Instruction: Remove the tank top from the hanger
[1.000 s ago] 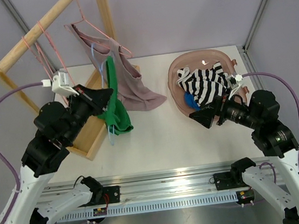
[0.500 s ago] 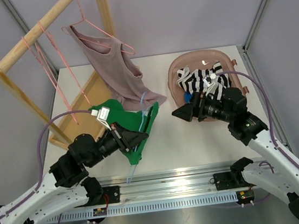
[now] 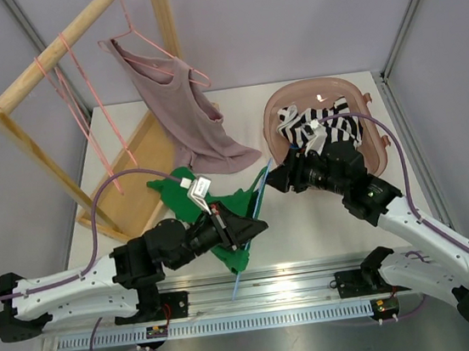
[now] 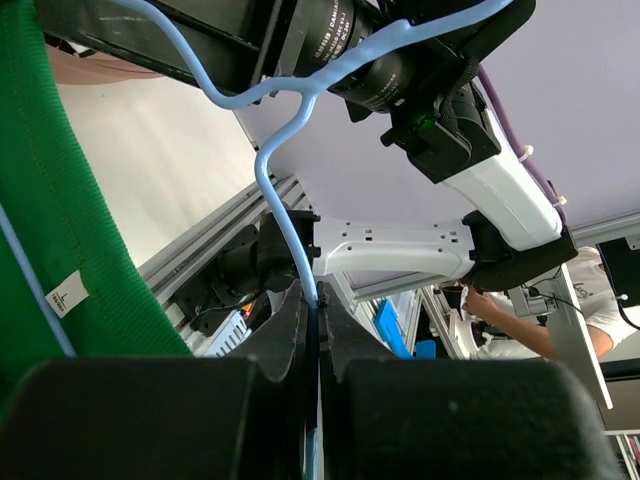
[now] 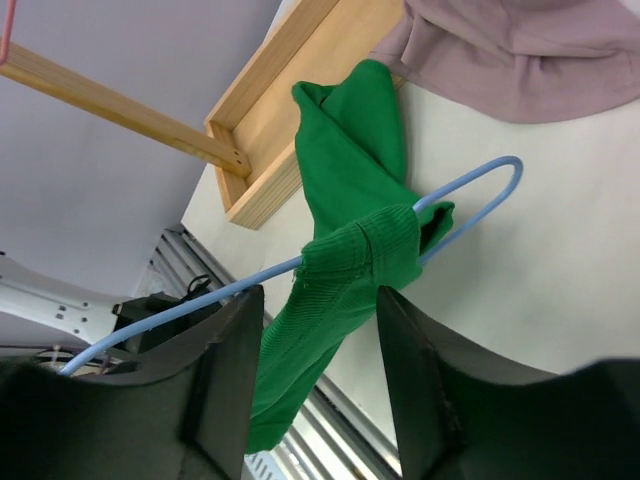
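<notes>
The left end effector [image 4: 312, 300] is clamped shut on the wire of the blue hanger [image 4: 285, 195], holding it well above the counter [image 3: 326, 224]. The green tank top [image 5: 350, 170] hangs on it. The right end effector [image 5: 320, 305] stands open, its fingers either side of the top's shoulder.

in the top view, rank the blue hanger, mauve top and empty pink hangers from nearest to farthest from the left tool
1. The blue hanger: gripped in the left tool, front centre.
2. The mauve top: behind the tool, hanging over mid-table.
3. The empty pink hangers: far back left, on the wooden rail.
</notes>
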